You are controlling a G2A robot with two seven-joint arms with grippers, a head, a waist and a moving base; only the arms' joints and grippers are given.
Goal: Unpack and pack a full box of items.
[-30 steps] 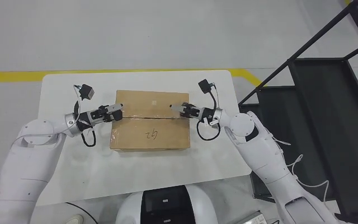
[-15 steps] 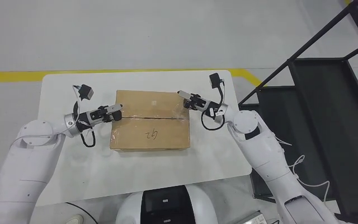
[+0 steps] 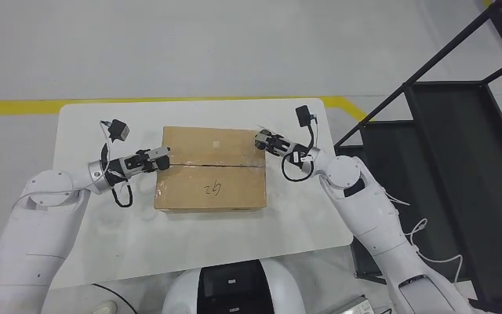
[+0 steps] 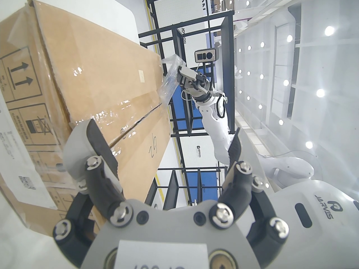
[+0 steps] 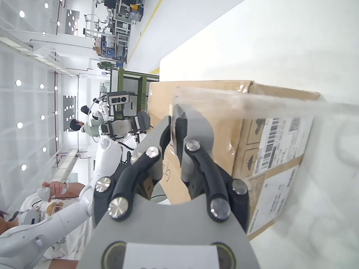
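Closed cardboard box (image 3: pixel 212 169) sits mid white table (image 3: pixel 86 228), seam taped. Left gripper (image 3: pixel 162 154) just beside box's L end at the seam, jaws wide apart, holding nothing. Right gripper (image 3: pixel 259 140) at box's far R corner, jaws pinched on clear tape strip (image 5: pixel 252 99), partly peeled off box top.

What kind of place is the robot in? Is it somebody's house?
Not a house. It looks like a big robot workshop or factory hall: a yellow line painted on the floor, a black metal shelf rack beside the white table, and rows of round lights on a high ceiling.
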